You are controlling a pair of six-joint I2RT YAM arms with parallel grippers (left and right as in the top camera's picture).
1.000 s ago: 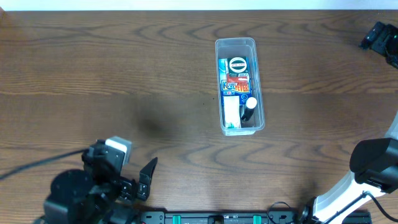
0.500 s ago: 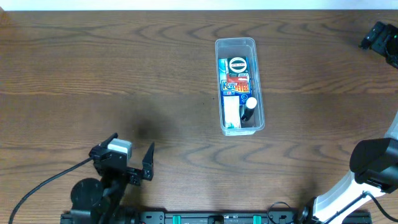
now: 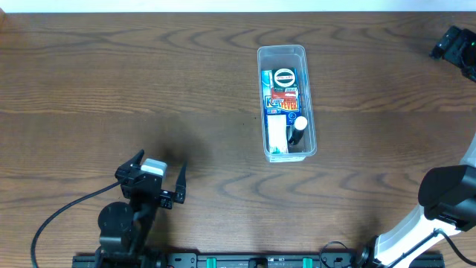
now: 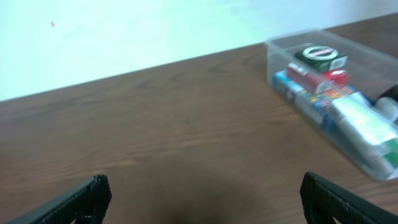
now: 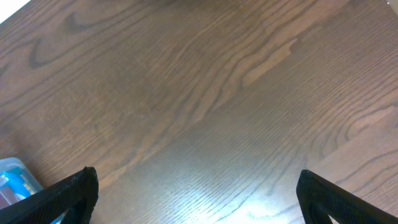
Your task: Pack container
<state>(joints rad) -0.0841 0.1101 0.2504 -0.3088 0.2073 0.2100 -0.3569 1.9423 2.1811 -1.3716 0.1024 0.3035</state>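
The clear plastic container (image 3: 311,112) stands right of the table's middle. It holds a dark green box, a red packet, blue and white boxes and a small black bottle with a white cap. It also shows in the left wrist view (image 4: 367,53) at the upper right. My left gripper (image 3: 158,177) is open and empty near the front edge, far left of the container; its fingers frame bare table (image 4: 202,193). My right gripper (image 5: 196,193) is open and empty over bare wood; in the overhead view only part of it (image 3: 455,46) shows at the far right edge.
The table is dark wood (image 3: 149,82). A white wall (image 4: 124,37) runs behind its far edge. The right arm's base (image 3: 446,197) stands at the front right corner. A blue corner of something (image 5: 15,180) shows at the right wrist view's lower left.
My left arm has swung down and back from the front edge, the gripper now a little farther from the edge. The container and right arm have not moved.
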